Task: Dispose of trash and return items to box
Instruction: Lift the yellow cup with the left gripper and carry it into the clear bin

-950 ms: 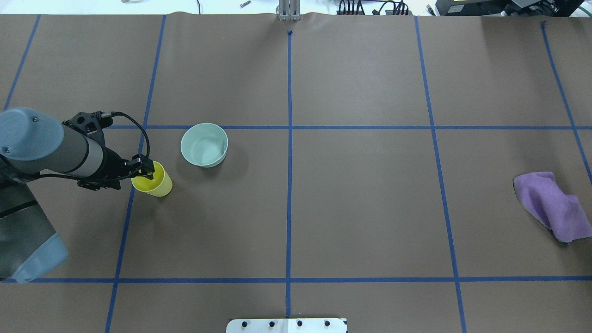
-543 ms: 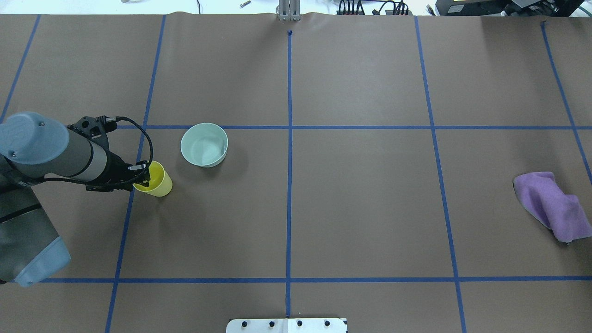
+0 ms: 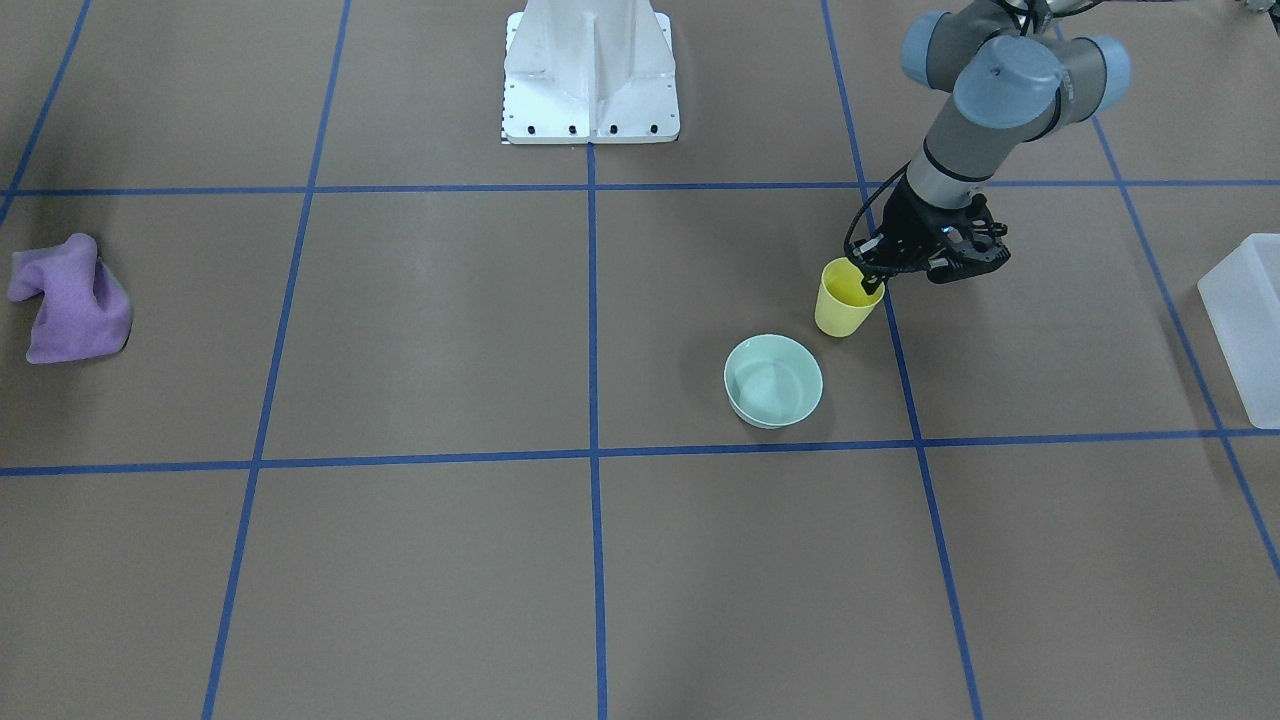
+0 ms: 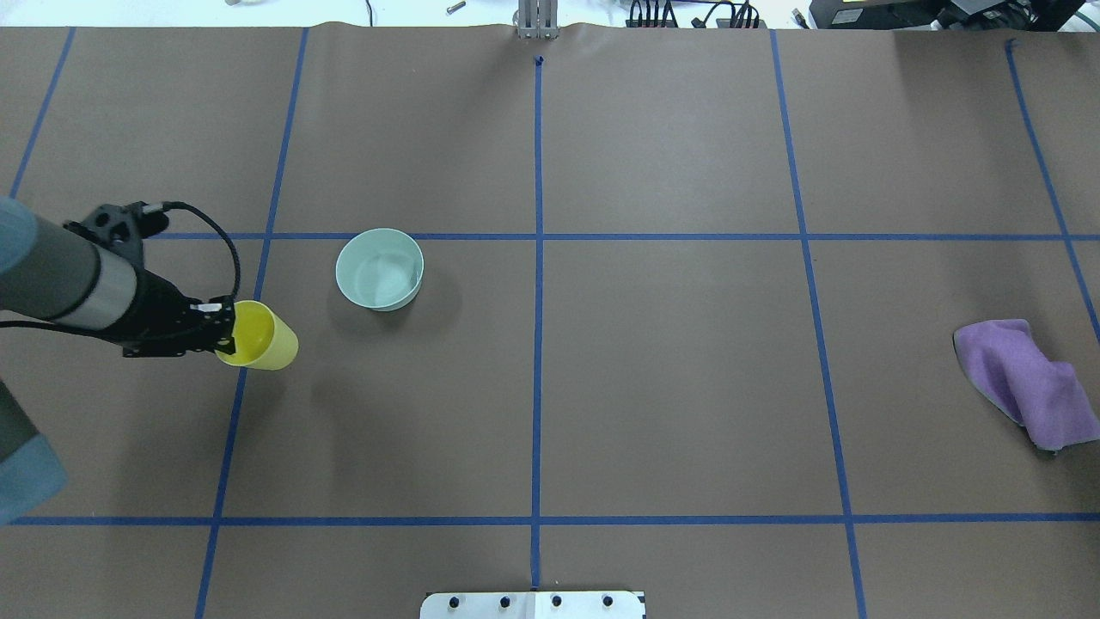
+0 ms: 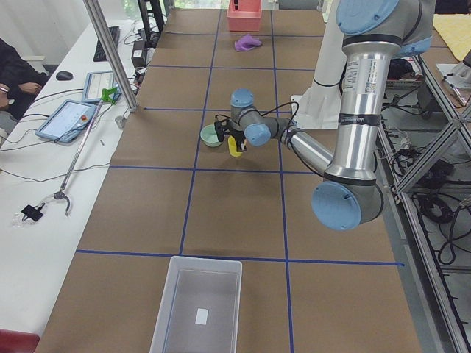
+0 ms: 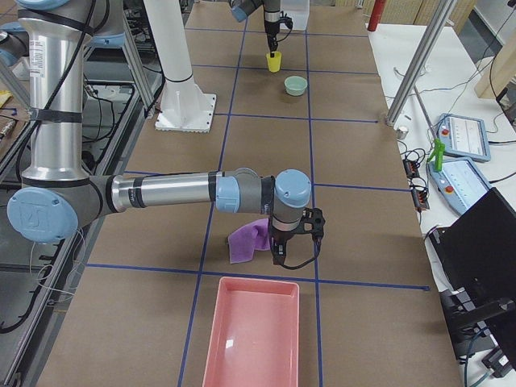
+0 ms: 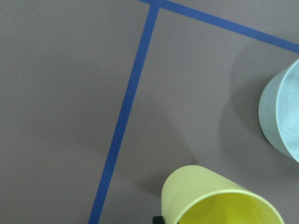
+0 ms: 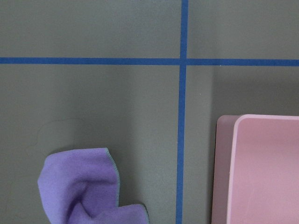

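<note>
Left pincer (image 3: 872, 280) is clamped on the rim of the yellow cup (image 3: 845, 305), one finger inside; the front-facing view puts the mint bowl (image 3: 773, 380) just beside and the box (image 3: 1245, 330) well apart. Overhead, the cup is tilted, apparently clear of the worktop (image 4: 601, 387). In the right-end view, the right pincer (image 6: 278, 256) hangs beside the purple cloth (image 6: 246, 242); it is wide open. Judged step: carrying the cup to the box. The next move calls for a level traverse to above the box, then release.
</note>
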You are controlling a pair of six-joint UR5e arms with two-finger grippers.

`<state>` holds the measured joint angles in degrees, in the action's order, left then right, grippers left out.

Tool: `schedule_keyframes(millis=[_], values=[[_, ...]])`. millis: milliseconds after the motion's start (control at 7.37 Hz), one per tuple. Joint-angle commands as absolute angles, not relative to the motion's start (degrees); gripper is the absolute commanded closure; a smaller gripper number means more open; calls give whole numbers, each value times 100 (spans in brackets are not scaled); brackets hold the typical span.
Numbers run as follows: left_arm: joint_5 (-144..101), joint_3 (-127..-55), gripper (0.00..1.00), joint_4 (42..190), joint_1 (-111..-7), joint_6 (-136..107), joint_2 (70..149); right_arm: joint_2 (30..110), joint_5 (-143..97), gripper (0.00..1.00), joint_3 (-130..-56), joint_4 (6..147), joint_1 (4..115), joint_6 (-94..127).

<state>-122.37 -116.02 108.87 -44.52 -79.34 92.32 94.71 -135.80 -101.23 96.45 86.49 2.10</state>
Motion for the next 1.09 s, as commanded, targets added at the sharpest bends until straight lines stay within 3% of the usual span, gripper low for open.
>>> schedule_keyframes(millis=[0,407,678,950], values=[[-12849,-11970,100,10855,-5358,-7344,8695,9466,-13727,0,-10143,9642,8648,211],[-13129,-11595,100,9543,-7409,-3838,8375,9466,-13956,0,-10151,9642,8648,211],[-13559,-10509,100,9308,-8792,-2186,8594,9466,-13948,0,-10151,9633,8649,202],[-13588,-8964,100,9352,-9751,-859,9084,9466,-13948,0,-10169,9624,8648,202]])
